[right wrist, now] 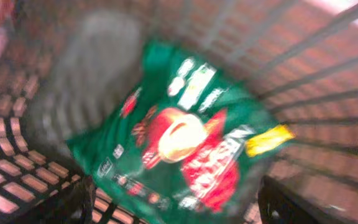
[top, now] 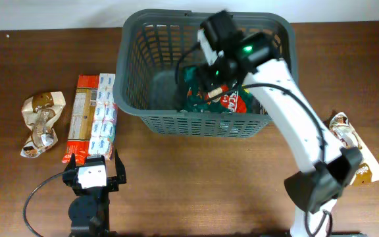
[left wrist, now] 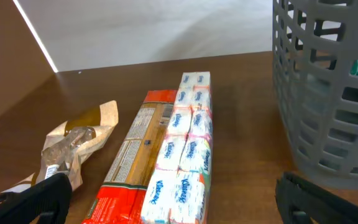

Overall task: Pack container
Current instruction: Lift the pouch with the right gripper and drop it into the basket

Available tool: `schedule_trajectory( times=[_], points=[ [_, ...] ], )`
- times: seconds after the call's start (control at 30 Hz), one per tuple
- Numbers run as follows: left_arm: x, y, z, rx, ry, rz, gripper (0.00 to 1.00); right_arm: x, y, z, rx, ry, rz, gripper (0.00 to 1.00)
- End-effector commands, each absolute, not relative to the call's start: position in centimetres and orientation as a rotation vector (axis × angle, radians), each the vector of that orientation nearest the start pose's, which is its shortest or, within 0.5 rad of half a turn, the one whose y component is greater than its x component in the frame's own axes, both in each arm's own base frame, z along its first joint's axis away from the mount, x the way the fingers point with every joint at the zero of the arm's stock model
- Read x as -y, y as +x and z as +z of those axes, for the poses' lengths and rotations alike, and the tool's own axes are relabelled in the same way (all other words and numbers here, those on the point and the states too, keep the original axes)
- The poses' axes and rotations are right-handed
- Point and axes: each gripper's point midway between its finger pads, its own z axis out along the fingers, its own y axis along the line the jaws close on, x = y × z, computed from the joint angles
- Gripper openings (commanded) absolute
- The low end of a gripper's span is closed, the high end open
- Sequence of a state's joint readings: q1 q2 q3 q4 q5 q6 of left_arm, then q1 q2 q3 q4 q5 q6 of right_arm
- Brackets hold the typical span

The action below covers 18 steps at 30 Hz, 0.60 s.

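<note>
The dark grey slotted container stands at the back middle of the table. A green and red packet lies on its floor and fills the right wrist view. My right gripper hangs open above the packet, inside the container, not touching it; its fingers show at the bottom corners. My left gripper is open and empty near the front edge, its fingertips just short of a pack of white tissue packets and an orange-red packet. The container's wall shows at the right in the left wrist view.
A brown and white crumpled packet lies at the far left, also in the left wrist view. Another brown and white packet lies at the right, beside my right arm's base. The tissue pack and orange-red packet lie left of the container.
</note>
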<state>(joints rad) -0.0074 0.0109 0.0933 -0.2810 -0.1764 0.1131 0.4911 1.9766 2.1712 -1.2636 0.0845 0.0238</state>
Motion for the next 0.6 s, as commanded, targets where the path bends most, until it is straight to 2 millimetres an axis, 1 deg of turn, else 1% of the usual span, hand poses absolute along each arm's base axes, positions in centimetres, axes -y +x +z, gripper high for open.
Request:
schedule_trajectory(
  times=[0.0, 0.1, 0.17, 0.2, 0.27, 0.33, 0.37, 0.43, 0.47, 0.5, 0.53, 0.57],
  points=[
    [-3.0, 23.4, 14.8, -1.769, -0.013, 0.252, 0.99, -15.5, 42.0, 37.9, -2.268, -0.361, -0.1, 0.81],
    [-3.0, 23.4, 14.8, -1.769, -0.013, 0.252, 0.99, -11.1, 40.6, 42.8, -2.18, -0.23, -0.194, 0.83],
    [-3.0, 23.4, 14.8, -1.769, -0.013, 0.252, 0.99, -7.8, 39.3, 45.0, -2.146, -0.142, -0.255, 0.84],
    [-3.0, 23.4, 14.8, -1.769, -0.013, 0.252, 0.99, -6.2, 38.7, 45.8, -2.132, -0.1, -0.278, 0.84],
    [-3.0, 23.4, 14.8, -1.769, -0.013, 0.252, 0.99, -2.2, 37.2, 47.3, -2.104, 0.011, -0.344, 0.84],
    [-3.0, 23.4, 14.8, -1.769, -0.013, 0.252, 0.99, 1.6, 35.9, 48.1, -2.085, 0.116, -0.396, 0.86],
    [-3.0, 23.4, 14.8, -1.769, -0.013, 0.252, 0.99, 5.9, 34.5, 48.5, -2.063, 0.248, -0.461, 0.87],
    [-3.0, 23.4, 14.8, -1.769, -0.013, 0.252, 0.99, 10.3, 33.1, 47.9, -2.049, 0.381, -0.536, 0.86],
    [-3.0, 23.4, 14.8, -1.769, -0.013, 0.252, 0.99, 12.6, 32.5, 47.2, -2.048, 0.442, -0.575, 0.86],
    [-3.0, 23.4, 14.8, -1.769, -0.013, 0.252, 0.99, 14.6, 31.9, 46.2, -2.051, 0.493, -0.604, 0.86],
    [-3.0, 23.4, 14.8, -1.769, -0.013, 0.252, 0.99, 16.9, 31.4, 44.5, -2.066, 0.54, -0.627, 0.86],
    [-3.0, 23.4, 14.8, -1.769, -0.013, 0.252, 0.99, 18.5, 31.0, 42.8, -2.08, 0.576, -0.633, 0.86]
  ],
)
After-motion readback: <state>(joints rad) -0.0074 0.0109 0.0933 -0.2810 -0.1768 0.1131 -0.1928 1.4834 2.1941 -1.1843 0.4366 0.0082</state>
